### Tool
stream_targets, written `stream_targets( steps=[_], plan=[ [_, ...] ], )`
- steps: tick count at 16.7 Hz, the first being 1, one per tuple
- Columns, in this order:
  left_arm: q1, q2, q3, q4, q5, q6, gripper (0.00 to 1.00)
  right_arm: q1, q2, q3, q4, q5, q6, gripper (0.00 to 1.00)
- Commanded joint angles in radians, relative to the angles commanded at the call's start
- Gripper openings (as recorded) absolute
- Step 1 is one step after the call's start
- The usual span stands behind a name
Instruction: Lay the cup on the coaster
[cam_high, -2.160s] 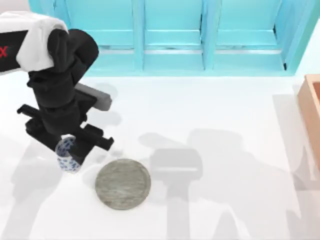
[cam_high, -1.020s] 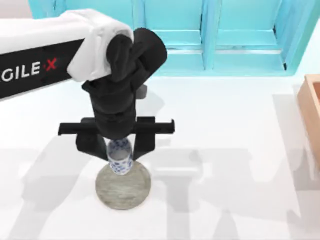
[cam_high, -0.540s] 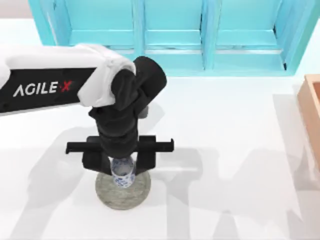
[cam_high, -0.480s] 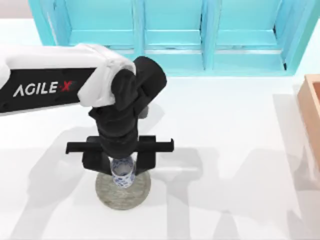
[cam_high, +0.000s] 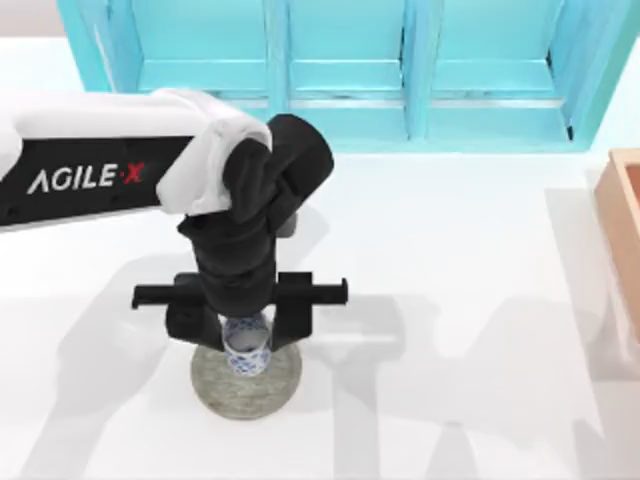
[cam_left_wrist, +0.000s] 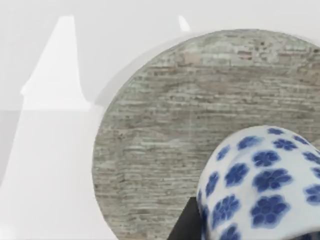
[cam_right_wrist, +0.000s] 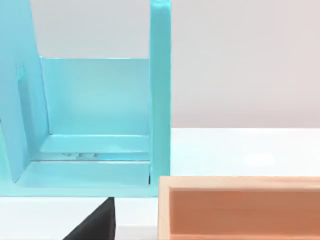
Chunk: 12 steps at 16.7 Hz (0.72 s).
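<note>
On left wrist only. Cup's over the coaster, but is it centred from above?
Observer: Not quite. In the top view the cup, held in the left jaws, sits over the half of the coaster nearer the cyan cabinet.
Operator: Right arm anywhere near the drop?
Observer: Doesn't look like it. The right wrist view faces a wooden box, which the top view puts at the table's right edge, well away from the coaster.
</note>
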Motion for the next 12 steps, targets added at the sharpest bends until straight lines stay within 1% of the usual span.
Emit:
stream_targets(
  steps=[6,7,12],
  plan=[
    [0.0,0.0,0.0,0.0,0.0,0.0,0.98,0.0,0.0,0.0,0.0,0.0,0.0,1.0],
    [0.0,0.0,0.0,0.0,0.0,0.0,1.0,0.0,0.0,0.0,0.0,0.0,0.0,1.0],
    [0.0,0.0,0.0,0.0,0.0,0.0,1.0,0.0,0.0,0.0,0.0,0.0,0.0,1.0]
  ],
)
